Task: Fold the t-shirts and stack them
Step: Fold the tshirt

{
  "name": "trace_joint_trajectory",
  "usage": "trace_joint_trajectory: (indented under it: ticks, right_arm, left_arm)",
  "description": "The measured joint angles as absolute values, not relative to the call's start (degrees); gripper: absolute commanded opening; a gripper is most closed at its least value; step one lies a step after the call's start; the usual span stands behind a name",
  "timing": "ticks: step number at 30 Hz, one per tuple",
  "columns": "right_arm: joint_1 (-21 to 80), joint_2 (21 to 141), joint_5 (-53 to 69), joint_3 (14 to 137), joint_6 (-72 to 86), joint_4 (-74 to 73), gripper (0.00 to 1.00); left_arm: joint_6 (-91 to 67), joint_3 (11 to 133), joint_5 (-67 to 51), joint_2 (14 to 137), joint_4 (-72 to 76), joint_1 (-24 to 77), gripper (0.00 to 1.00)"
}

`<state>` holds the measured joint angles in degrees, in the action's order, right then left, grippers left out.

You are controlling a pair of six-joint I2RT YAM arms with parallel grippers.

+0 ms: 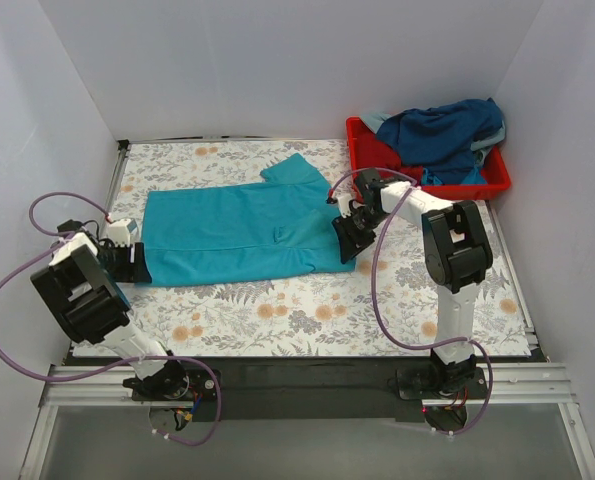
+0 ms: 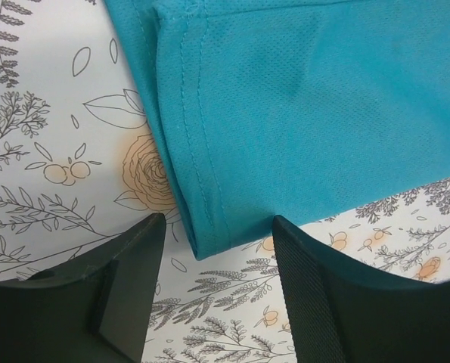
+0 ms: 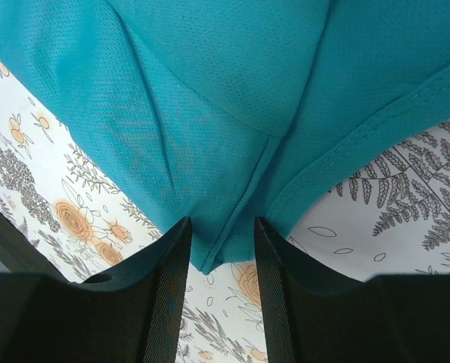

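A teal-turquoise t-shirt (image 1: 239, 231) lies folded lengthwise across the middle of the flowered table. My left gripper (image 1: 135, 262) is open at its left hem corner (image 2: 209, 243), which lies on the table between the spread fingers. My right gripper (image 1: 349, 240) is open at the shirt's right end; the cloth's point (image 3: 218, 253) sits between the two fingers (image 3: 168, 295), untouched by them. A heap of navy and teal t-shirts (image 1: 445, 135) fills the red tray (image 1: 362, 148) at the back right. A red shirt shows there too.
White walls close in the table on the left, back and right. The flowered tablecloth (image 1: 307, 310) runs to the black front rail. Purple cables (image 1: 377, 300) loop beside both arms.
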<state>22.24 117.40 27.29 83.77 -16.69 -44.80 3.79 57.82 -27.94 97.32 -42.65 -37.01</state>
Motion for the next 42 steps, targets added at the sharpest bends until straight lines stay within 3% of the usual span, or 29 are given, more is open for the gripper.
trace_joint_trajectory:
  ticks: [3,5,6,7,8,20,21,22,23,27,29,37,42]
  right_arm:
    - [22.5,117.4,27.1,83.6,-16.8,-44.7,0.38]
    - [22.7,117.4,26.8,83.4,-17.2,-44.6,0.21]
    - [22.8,117.4,26.3,83.1,-17.4,-44.5,0.15]
    - [22.9,117.4,26.1,82.8,-17.4,-44.5,0.02]
    - [22.9,117.4,25.8,82.6,-17.7,-44.5,0.01]
    - [26.0,111.9,21.9,75.6,-19.2,-44.0,0.02]
    - [26.6,111.5,21.7,75.2,-19.5,-44.1,0.09]
    - [27.1,111.3,21.6,75.0,-19.5,-44.7,0.22]
    - [27.5,111.1,21.7,75.0,-19.5,-45.2,0.29]
    - [26.7,111.0,23.7,79.3,-20.4,-48.8,0.57]
    - [25.0,111.2,24.4,84.9,-20.9,-50.5,0.59]
    - [20.0,122.4,25.6,123.4,-20.3,-48.2,0.59]
    - [20.3,132.5,24.5,130.4,-17.1,-41.2,0.62]
  left_arm:
    - [3.5,57.4,-27.4,97.2,-41.5,-37.0,0.36]
    - [3.6,56.9,-26.9,97.2,-40.5,-37.1,0.23]
    - [3.6,56.8,-26.6,97.2,-40.1,-37.1,0.08]
    - [3.4,56.7,-26.3,97.2,-39.9,-37.1,0.03]
    - [3.5,56.5,-26.0,97.3,-39.8,-37.1,0.0]
    - [6.3,55.6,-25.4,96.2,-41.9,-38.3,0.0]
    - [6.8,55.5,-25.2,95.9,-42.5,-38.4,0.0]
    - [7.3,55.4,-24.8,95.7,-43.4,-38.5,0.08]
    - [8.1,55.4,-24.5,95.5,-44.2,-38.5,0.22]
    - [10.1,60.4,-25.7,96.3,-51.5,-38.6,0.52]
    - [10.5,66.0,-28.5,97.1,-53.7,-38.6,0.64]
    - [4.1,81.3,-37.0,102.2,-46.3,-34.8,0.67]
    - [-4.4,84.8,-36.8,108.7,-37.7,-29.6,0.67]
